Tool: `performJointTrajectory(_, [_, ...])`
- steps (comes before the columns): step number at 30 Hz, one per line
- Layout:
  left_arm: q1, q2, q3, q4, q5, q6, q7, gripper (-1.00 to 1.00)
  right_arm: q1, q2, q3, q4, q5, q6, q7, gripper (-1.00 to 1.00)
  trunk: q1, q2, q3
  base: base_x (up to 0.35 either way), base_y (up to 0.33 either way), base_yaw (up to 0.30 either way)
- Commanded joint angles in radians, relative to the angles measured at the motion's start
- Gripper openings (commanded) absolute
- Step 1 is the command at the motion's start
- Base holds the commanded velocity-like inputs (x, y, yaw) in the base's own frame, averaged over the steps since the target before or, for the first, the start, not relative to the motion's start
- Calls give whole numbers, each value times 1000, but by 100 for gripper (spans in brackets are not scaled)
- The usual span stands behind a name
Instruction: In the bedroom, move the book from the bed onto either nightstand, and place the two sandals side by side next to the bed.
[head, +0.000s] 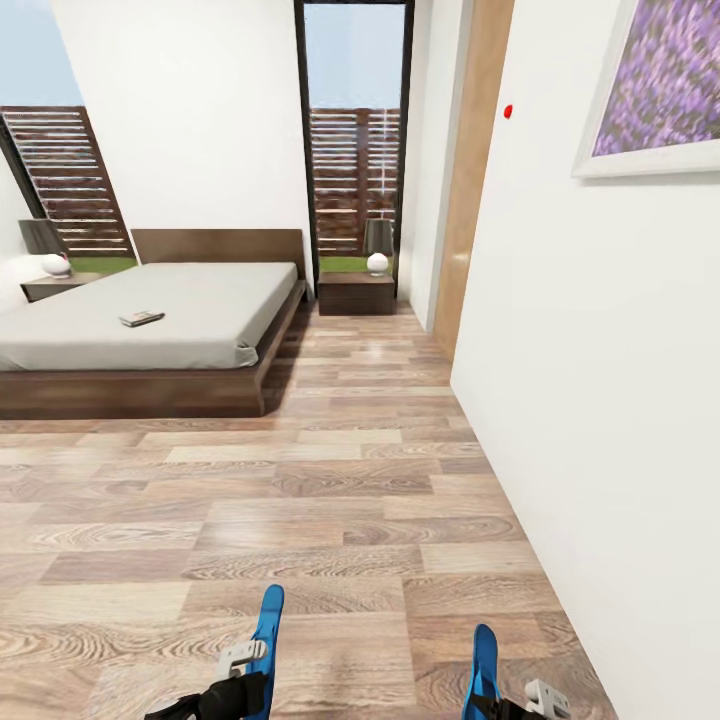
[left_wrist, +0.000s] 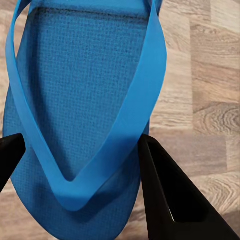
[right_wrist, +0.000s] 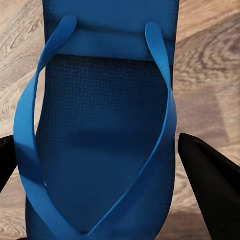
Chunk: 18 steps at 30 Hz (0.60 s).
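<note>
My left gripper (head: 245, 668) clamps one sandal (head: 267, 622); my right gripper (head: 515, 700) pinches the other sandal (head: 484, 662). Book (head: 142, 319) on bed (head: 150, 320), eleven o'clock; nightstand (head: 356, 292) at twelve.

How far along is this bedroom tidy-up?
Nothing looks finished. In hand: one blue sandal in the left gripper, the other in the right gripper, both over the floor short of the bed. Left: set them side by side beside it, then move the book from the mattress to a nightstand.

Bright, even daylight; soft shadows, slight wide-angle edge stretch.
</note>
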Motion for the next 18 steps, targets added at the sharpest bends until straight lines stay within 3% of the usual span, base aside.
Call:
performJointTrajectory(1, [-1, 0, -8, 1, 6, -3, -4, -100, 0, 0, -7, -1, -4, 11, 6, -100, 0, 0, -1, 24, 0, 0])
performJointTrajectory(8, [-1, 0, -9, 1, 5, -3, -3, -100, 0, 0, -7, 0, -4, 10, 6, -100, 0, 0, -1, 165, 0, 0])
performJointTrajectory(18, [-1, 0, -9, 0, 6, -2, -3, -100, 0, 0, -7, 1, -4, 10, 5, -100, 0, 0, -1, 41, 0, 0])
